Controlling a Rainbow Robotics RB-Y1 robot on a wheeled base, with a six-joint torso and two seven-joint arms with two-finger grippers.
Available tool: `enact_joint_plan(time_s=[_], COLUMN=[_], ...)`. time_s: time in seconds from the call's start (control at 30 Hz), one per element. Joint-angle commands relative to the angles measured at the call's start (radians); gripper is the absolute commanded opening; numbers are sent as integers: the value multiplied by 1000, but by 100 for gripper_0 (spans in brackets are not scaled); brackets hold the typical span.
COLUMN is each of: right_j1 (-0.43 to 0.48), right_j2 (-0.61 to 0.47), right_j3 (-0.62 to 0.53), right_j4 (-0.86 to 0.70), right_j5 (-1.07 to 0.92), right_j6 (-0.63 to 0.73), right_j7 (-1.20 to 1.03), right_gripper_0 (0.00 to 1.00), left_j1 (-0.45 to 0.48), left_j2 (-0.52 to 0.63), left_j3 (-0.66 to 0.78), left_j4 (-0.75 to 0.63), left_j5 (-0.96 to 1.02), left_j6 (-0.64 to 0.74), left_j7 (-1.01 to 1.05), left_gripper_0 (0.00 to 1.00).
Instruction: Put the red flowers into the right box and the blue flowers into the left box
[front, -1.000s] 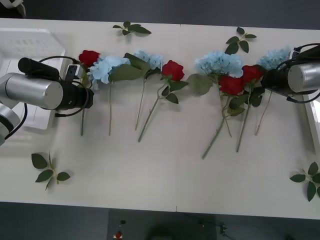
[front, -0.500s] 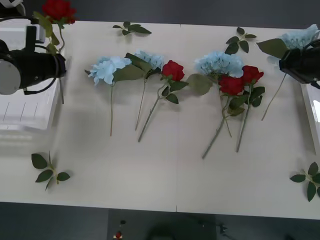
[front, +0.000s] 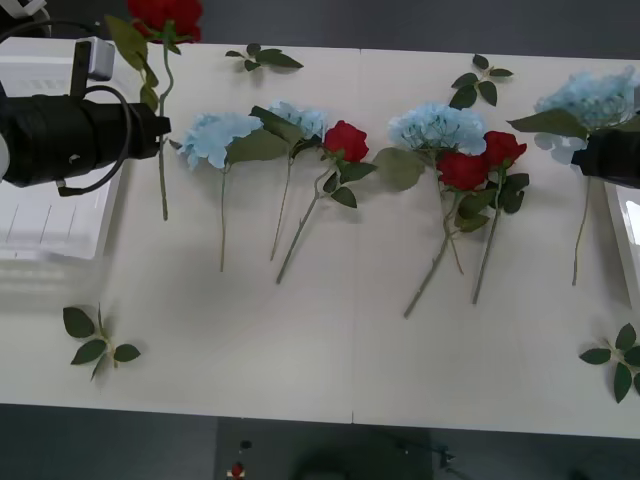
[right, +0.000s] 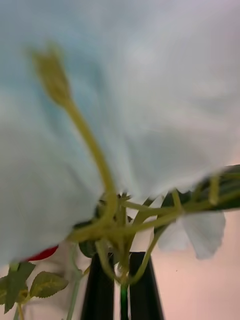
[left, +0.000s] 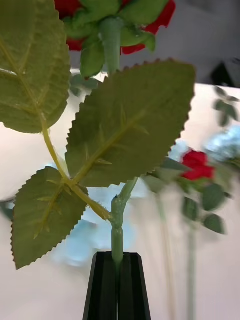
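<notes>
While the red rose (front: 165, 15) hangs off the worktop (front: 300, 350) at the far left, I have my left gripper (left: 119, 260) pinched tight on its green stem, the black fingers (left: 102, 287) pressed together with the stem rising between them past three big serrated leaves to the red head at the top of the left wrist view. From the front, that rose sits up by the far edge, its stem dangling down just beside the left box (front: 55, 215), the white perforated tray at the left edge. Over on the other side, my right gripper (right: 121, 280) is opening around the stem of a pale-blue cluster (front: 590, 98); in the right wrist view the two black fingers (right: 100, 290) stand slightly apart around the thin stem with the fluffy blue head billowing right above them. In the front view that blue flower is near the far right, its stem trailing down next to the white rim of the right box (front: 622, 235). Between my two arms, the rest lie flat on the worktop: two blue clusters (front: 215, 135) at left centre, a red rose (front: 346, 140) beside them, then another blue cluster (front: 438, 127) with two red roses (front: 463, 170) just beside it. Loose leaf sprigs (front: 95, 340) are scattered near the corners.
</notes>
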Motion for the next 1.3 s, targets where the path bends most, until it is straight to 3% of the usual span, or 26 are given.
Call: enact_joint_plan(time_s=[0.03,0.2,0.37,0.67,0.9,1.3], right_j1=[-26,-26,0,238,408,452], right_j2=[-45,-48,-69,-73,-30,99], right_j3=[5,5,-21,-294,-392,-392], right_j4=[-7,-7,-27,-206,-360,-407], right_j5=[-10,-51,-243,-678,-925,-999], right_j6=[-27,-29,-26,135,216,407], right_j7=[-2,11,92,468,758,1168], right_gripper_0=[100,100,100,100,100,100], left_j1=[-71,-80,-81,-81,-81,-80], left_j2=[-9,-71,-120,-144,-149,-334], left_j3=[24,26,24,-88,-186,-276], left_j4=[-2,-1,4,2,2,102], left_j5=[172,363,442,664,891,1212], left_j6=[77,98,95,-6,-106,-104], left_j7=[-54,-248,-412,-725,-1027,-1046], left_gripper_0=[0,0,0,0,0,0])
